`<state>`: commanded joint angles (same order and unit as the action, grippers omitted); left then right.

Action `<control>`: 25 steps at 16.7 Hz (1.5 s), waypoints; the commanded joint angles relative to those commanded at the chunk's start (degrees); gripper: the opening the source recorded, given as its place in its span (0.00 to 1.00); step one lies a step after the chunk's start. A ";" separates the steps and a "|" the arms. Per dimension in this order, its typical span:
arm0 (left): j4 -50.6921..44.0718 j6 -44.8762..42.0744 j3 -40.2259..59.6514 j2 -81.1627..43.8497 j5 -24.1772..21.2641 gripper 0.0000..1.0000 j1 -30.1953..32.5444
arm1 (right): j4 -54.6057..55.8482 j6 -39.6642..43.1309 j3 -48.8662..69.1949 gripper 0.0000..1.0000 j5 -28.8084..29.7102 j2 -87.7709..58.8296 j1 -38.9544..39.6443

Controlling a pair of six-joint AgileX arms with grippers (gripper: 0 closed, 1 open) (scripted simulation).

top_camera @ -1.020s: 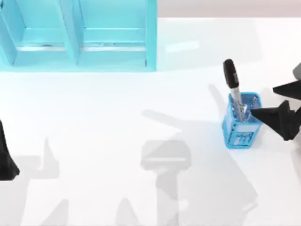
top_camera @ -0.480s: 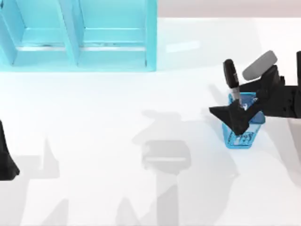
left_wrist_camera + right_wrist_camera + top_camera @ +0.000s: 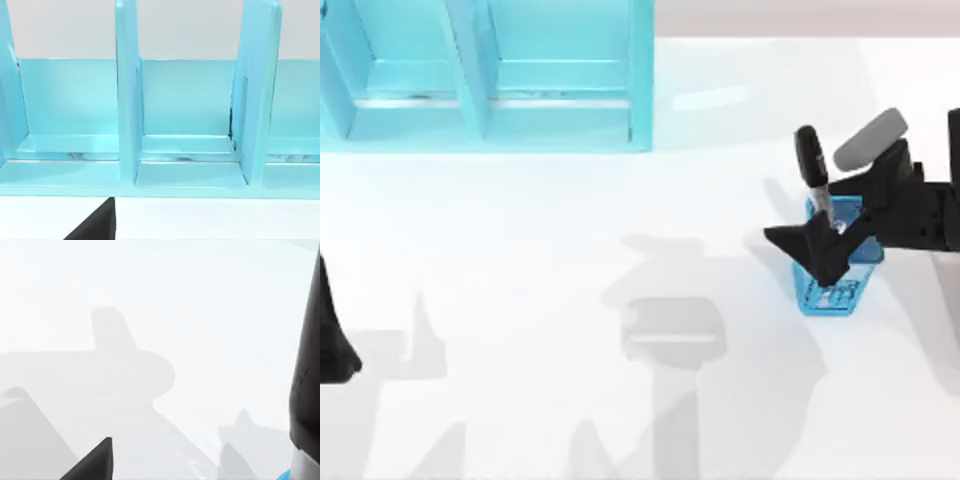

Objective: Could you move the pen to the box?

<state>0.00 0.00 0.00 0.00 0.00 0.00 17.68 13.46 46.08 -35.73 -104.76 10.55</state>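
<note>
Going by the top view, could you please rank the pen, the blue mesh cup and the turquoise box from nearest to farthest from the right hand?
From the right hand:
1. Pen, standing in the cup at the fingertips.
2. Blue mesh cup, just under the hand; nearly level with the pen.
3. Turquoise box, far left, at the back.

A white table (image 3: 570, 230) is carrying two things. A light-blue box (image 3: 485, 75) with upright dividers is sitting at its far left corner, open compartments facing the near side. A blue mesh cup (image 3: 835, 275) is standing upright well to the right of the box, nearer the front.
</note>
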 joint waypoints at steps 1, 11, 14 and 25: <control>0.00 0.00 0.00 0.00 0.00 1.00 0.00 | 0.00 0.00 0.00 0.62 0.00 0.00 0.00; 0.00 0.00 0.00 0.00 0.00 1.00 0.00 | 0.00 0.00 0.00 0.00 0.00 0.00 0.00; 0.00 0.00 0.00 0.00 0.00 1.00 0.00 | 0.00 0.00 0.00 0.00 0.00 0.00 0.00; 0.00 0.00 0.00 0.00 0.00 1.00 0.00 | -13.36 7.00 8.44 0.00 -5.00 1.33 -6.73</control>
<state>0.00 0.00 0.00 0.00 0.00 0.00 4.32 20.46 54.52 -40.73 -103.43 3.82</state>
